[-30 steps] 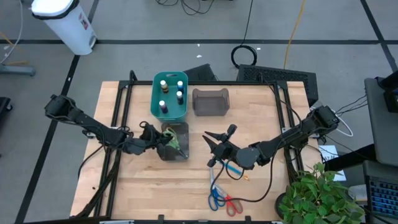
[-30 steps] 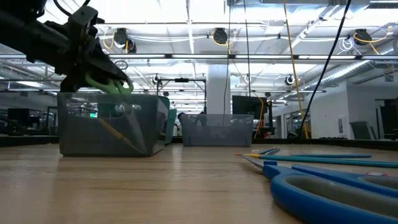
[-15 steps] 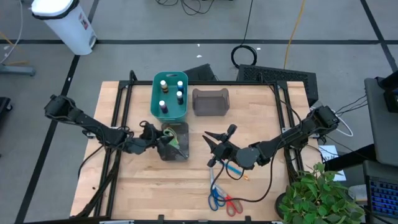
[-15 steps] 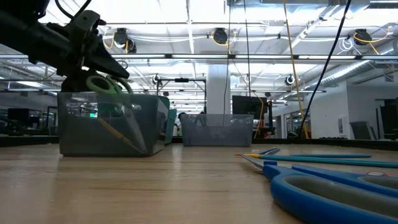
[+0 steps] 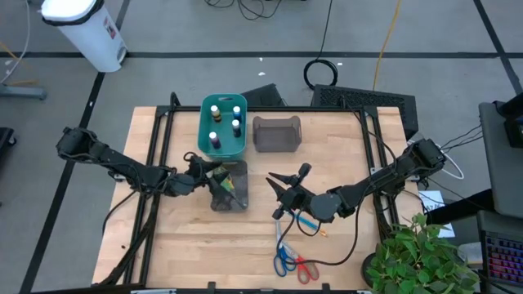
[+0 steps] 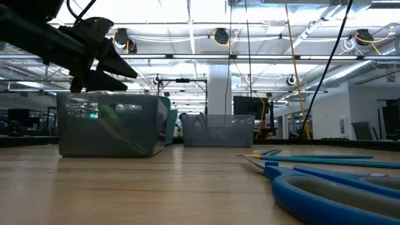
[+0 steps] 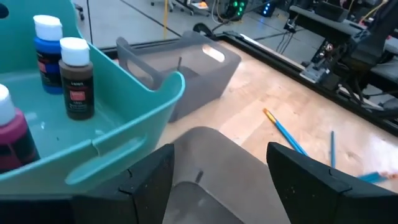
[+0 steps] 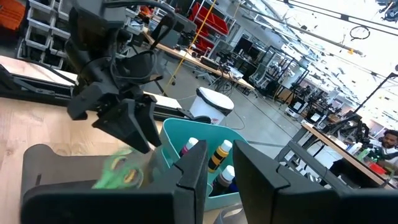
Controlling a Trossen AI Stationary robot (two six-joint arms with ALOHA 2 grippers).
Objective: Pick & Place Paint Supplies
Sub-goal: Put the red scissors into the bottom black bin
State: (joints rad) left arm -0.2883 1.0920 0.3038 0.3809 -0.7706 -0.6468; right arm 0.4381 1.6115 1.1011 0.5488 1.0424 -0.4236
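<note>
Hovering spread-jawed over the grey bin [image 5: 230, 189], the left gripper [image 6: 119, 67] should rise clear of the green-handled scissors [image 8: 121, 172], while the right gripper [image 5: 283, 181] waits open near the brushes [image 5: 304, 220].

Count on the tabletop [image 5: 343, 245]: three bins, namely one teal bin [image 5: 223, 126] and two grey bins, one [image 5: 276, 133] beside the teal and one [image 5: 228, 186] beneath the left tool [image 5: 211, 175]. Paint bottles [image 5: 216, 140] in the teal bin: four. Scissors: three pairs, green-handled [image 8: 121, 175] inside the near grey bin, blue-handled [image 5: 283, 257] and red-handled [image 5: 305, 269] beside the right tool [image 5: 288, 181]. Thin brushes [image 7: 284, 130]: two visible.
</note>
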